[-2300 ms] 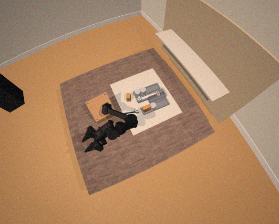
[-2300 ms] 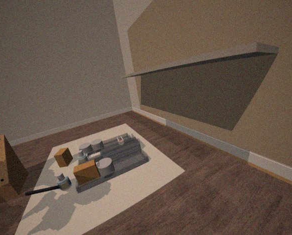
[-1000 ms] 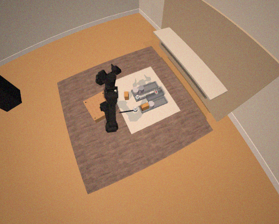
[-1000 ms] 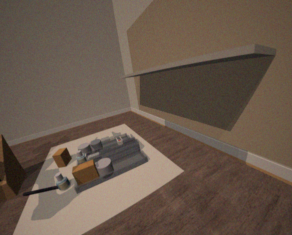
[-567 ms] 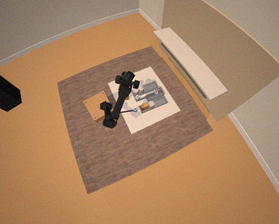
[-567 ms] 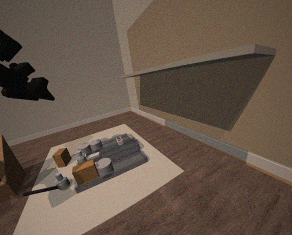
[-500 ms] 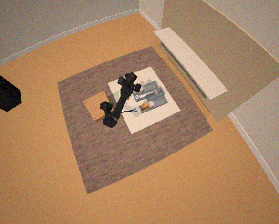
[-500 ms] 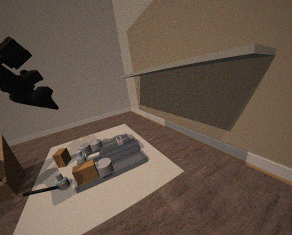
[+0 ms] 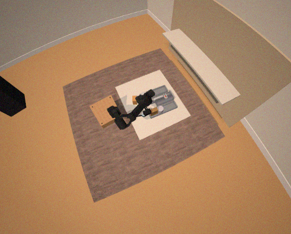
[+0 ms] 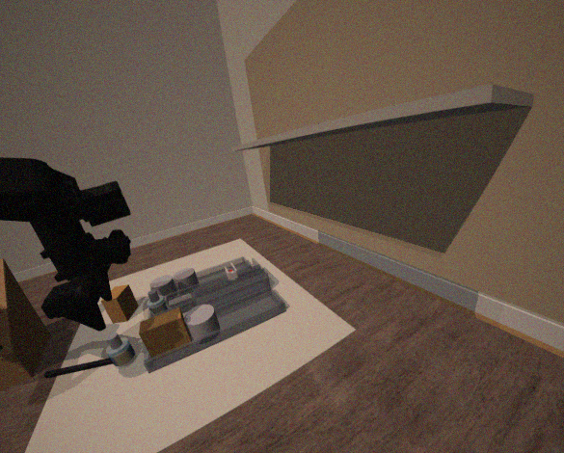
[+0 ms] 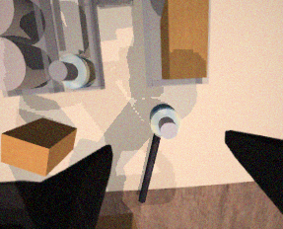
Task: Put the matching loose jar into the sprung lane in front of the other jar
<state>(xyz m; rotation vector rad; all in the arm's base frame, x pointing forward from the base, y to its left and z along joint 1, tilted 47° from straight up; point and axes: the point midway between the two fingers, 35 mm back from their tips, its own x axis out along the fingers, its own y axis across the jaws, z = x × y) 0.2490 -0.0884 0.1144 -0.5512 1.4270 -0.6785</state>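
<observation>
While the pincer (image 11: 168, 161) gapes released, 1 jar (image 11: 73, 72) in the grey lane tray (image 11: 98, 47).

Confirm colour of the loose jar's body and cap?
Pale blue-grey body, grey cap on the loose jar; wrist view shows it best.

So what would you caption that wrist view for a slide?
Open gripper hovering over the loose jar on the mat, a matching jar waiting in its lane ahead.
</observation>
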